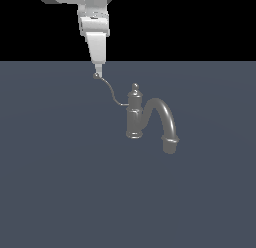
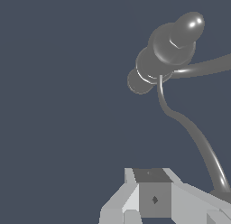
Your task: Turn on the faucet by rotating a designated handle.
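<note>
The faucet (image 1: 134,118) stands upright on the flat grey ground, its thick arched spout (image 1: 166,117) curving toward the exterior view's right. The handle (image 1: 111,92), a thin S-curved wire, reaches from the body up toward the exterior view's left and ends in a small ball. My gripper (image 1: 98,72) comes down from above with its tip touching that ball. In the wrist view the faucet (image 2: 166,51) is seen from above, and the handle (image 2: 198,139) sweeps toward my gripper (image 2: 153,174) and ends beside one finger (image 2: 198,201), not between the two. The fingers look shut, with nothing held.
The ground (image 1: 60,182) is a plain dark grey-blue plane around the faucet. Above its far edge the background is black. No other objects are in view.
</note>
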You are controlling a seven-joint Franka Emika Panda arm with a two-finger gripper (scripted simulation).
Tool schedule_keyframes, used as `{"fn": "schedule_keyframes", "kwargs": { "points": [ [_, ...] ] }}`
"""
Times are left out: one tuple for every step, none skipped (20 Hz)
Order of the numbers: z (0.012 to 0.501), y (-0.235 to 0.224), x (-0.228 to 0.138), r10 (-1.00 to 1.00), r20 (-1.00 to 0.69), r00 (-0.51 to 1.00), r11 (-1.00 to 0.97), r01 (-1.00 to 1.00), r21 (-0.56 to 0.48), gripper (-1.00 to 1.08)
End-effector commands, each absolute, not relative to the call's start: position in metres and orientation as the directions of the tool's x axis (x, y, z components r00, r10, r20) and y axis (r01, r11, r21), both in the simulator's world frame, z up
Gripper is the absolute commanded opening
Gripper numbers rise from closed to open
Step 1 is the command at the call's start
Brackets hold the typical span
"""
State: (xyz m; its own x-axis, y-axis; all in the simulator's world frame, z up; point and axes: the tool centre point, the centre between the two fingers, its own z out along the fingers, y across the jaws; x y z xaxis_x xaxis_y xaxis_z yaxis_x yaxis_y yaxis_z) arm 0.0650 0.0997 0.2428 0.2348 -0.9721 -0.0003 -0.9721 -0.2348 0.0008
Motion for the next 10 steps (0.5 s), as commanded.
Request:
{"fn": "schedule_keyframes", "kwargs": {
  "points": [
    [0.243,0.099,0.061,-0.972,0.000,0.235,-0.235,-0.972,0.001,-1.00],
    [0.243,0.098,0.058,-0.972,0.000,0.235,-0.235,-0.972,0.001,-1.00],
    [0.243,0.097,0.055,-0.972,0.000,0.235,-0.235,-0.972,0.001,-1.00],
    [0.243,0.096,0.052,-0.972,0.000,0.235,-0.235,-0.972,0.001,-1.00],
    [0.243,0.096,0.050,-0.972,0.000,0.235,-0.235,-0.972,0.001,-1.00],
    [0.243,0.095,0.047,-0.972,0.000,0.235,-0.235,-0.972,0.001,-1.00],
    [0.243,0.094,0.044,-0.972,0.000,0.235,-0.235,-0.972,0.001,-1.00],
    [0.243,0.093,0.041,-0.972,0.000,0.235,-0.235,-0.972,0.001,-1.00],
    [0.243,0.093,0.039,-0.972,0.000,0.235,-0.235,-0.972,0.001,-1.00],
    [0.243,0.092,0.036,-0.972,0.000,0.235,-0.235,-0.972,0.001,-1.00]
  ]
}}
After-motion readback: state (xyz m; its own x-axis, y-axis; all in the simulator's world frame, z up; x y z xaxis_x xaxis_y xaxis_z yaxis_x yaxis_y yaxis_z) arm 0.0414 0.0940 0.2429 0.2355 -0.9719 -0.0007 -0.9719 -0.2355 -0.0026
